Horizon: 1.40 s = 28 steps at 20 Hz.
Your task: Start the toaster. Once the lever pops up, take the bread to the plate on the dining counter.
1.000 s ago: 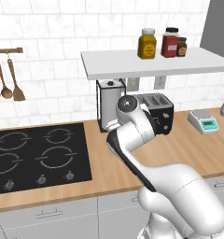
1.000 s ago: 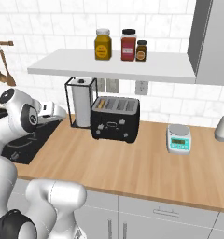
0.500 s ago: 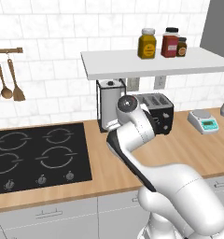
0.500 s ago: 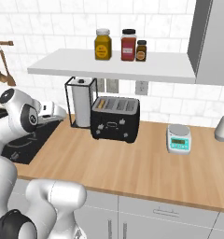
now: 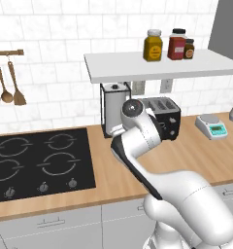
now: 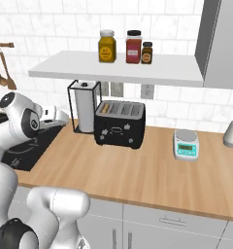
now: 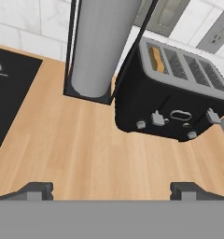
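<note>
The black four-slot toaster stands on the wall counter, just right of the paper-towel roll. A tan slice of bread sits down in its leftmost slot, also seen as bread in the right base view. Small levers show on the toaster's front. My gripper hovers over the wooden counter, short of the toaster and to its left. Its fingertips stand wide apart, open with nothing between them. The plate and the dining counter are out of view.
A black stove lies left of the arm. A white kitchen scale sits right of the toaster. A shelf with jars hangs above the toaster and roll. Spoons hang on the wall at the left.
</note>
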Motion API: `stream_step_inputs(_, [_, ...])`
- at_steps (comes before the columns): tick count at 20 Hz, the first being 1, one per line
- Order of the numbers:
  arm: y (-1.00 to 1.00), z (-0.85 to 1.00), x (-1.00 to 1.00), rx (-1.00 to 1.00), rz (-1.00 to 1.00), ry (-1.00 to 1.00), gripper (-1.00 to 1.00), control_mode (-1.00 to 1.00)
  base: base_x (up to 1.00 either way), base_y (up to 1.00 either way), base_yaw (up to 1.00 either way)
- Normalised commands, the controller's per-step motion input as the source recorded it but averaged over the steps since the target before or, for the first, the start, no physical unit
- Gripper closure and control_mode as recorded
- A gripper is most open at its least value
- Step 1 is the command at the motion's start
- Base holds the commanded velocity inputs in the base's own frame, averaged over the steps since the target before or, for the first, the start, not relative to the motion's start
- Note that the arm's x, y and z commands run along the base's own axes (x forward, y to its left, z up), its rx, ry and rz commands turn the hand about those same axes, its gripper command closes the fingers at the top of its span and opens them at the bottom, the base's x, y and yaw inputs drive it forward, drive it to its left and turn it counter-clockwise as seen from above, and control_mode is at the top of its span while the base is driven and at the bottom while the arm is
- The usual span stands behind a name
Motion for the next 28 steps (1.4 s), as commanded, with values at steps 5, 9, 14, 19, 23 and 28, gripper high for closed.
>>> stream_step_inputs(5, [0.00, 0.00, 0.00, 0.00, 0.00, 0.00, -1.00, -1.00, 0.00, 0.00, 0.00])
stream_step_inputs(9, [0.00, 0.00, 0.00, 0.00, 0.00, 0.00, -1.00, -1.00, 0.00, 0.00, 0.00])
stream_step_inputs(14, [0.00, 0.00, 0.00, 0.00, 0.00, 0.00, -1.00, -1.00, 0.00, 0.00, 0.00])
stream_step_inputs(19, [0.00, 0.00, 0.00, 0.00, 0.00, 0.00, -1.00, -1.00, 0.00, 0.00, 0.00])
stream_step_inputs(23, [0.00, 0.00, 0.00, 0.00, 0.00, 0.00, -1.00, -1.00, 0.00, 0.00, 0.00])
stream_step_inputs(28, [0.00, 0.00, 0.00, 0.00, 0.00, 0.00, -1.00, -1.00, 0.00, 0.00, 0.00])
